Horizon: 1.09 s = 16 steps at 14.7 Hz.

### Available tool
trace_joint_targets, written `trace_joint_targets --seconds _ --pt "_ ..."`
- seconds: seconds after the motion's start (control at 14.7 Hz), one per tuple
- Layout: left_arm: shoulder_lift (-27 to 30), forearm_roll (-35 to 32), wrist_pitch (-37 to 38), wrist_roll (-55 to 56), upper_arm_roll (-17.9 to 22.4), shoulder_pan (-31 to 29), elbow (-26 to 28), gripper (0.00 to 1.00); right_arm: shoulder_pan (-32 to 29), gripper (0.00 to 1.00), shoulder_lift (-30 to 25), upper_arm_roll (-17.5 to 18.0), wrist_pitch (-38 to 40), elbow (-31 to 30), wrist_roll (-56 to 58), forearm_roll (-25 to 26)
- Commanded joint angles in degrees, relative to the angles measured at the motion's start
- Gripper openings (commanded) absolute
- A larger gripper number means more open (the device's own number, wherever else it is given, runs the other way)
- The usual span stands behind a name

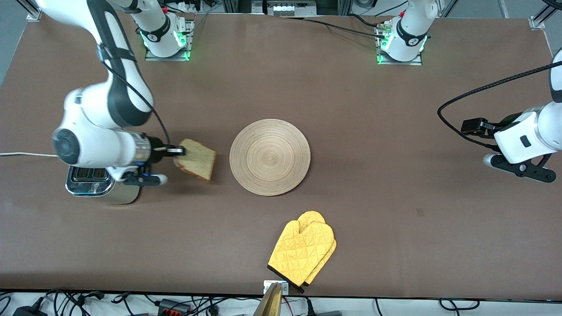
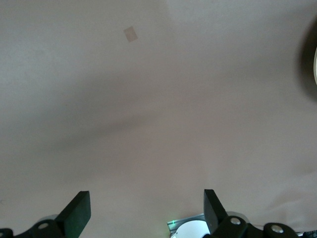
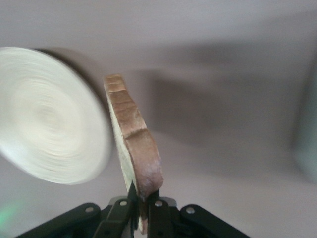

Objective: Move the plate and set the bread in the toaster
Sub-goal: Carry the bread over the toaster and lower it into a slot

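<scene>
My right gripper is shut on one edge of the bread, a tan slice with a darker crust, and holds it on edge in the air beside the toaster. The slice also shows in the right wrist view, pinched at my right gripper. The toaster, chrome-topped with two slots, stands partly under my right arm. The round light-wood plate lies flat at mid-table and shows in the right wrist view. My left gripper is open and empty, waiting over bare table at the left arm's end.
A pair of yellow quilted oven mitts lies nearer the front camera than the plate, close to the table's front edge. A white cord runs from the toaster toward the right arm's end of the table.
</scene>
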<state>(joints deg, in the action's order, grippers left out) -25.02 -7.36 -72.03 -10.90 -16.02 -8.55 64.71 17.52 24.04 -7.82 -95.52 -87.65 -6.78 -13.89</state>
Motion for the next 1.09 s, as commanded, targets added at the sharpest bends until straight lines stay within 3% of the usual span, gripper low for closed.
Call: trace_joint_targets --seconds 0.0,0.14,0.27,0.48,0.61,0.82,1.02 --pt "0.5 -1.26 -0.48 0.43 -0.24 -0.5 0.15 1.0 0.5 0.0 -1.36 -3.24 8.39 5.38 -0.87 10.17" --pt "0.76 -1.43 -0.48 0.7 -0.06 -0.59 0.24 1.0 0.15 0.0 -1.28 -6.66 14.63 8.53 0.45 14.05" --pt "1.29 -1.43 0.22 4.72 -0.24 -0.59 0.24 1.0 -0.73 0.0 -0.84 -10.18 18.16 11.01 5.96 14.68" --pt "5.59 -0.73 -0.12 11.25 -0.33 -1.03 3.12 1.0 -1.61 0.0 -0.75 -12.13 18.53 11.1 12.75 20.03" --pt "10.58 3.81 -3.79 12.39 0.72 -0.94 10.48 1.0 -1.96 0.0 0.21 -12.13 18.0 11.1 12.85 23.11" --pt "23.32 5.34 -17.67 13.27 3.36 -0.85 29.72 1.0 -2.31 0.0 1.09 -12.13 17.39 10.93 12.76 23.47" --pt "25.98 8.74 -20.07 13.8 5.64 -0.59 34.5 1.0 -2.31 0.0 1.97 -12.05 14.93 10.75 12.85 23.21"
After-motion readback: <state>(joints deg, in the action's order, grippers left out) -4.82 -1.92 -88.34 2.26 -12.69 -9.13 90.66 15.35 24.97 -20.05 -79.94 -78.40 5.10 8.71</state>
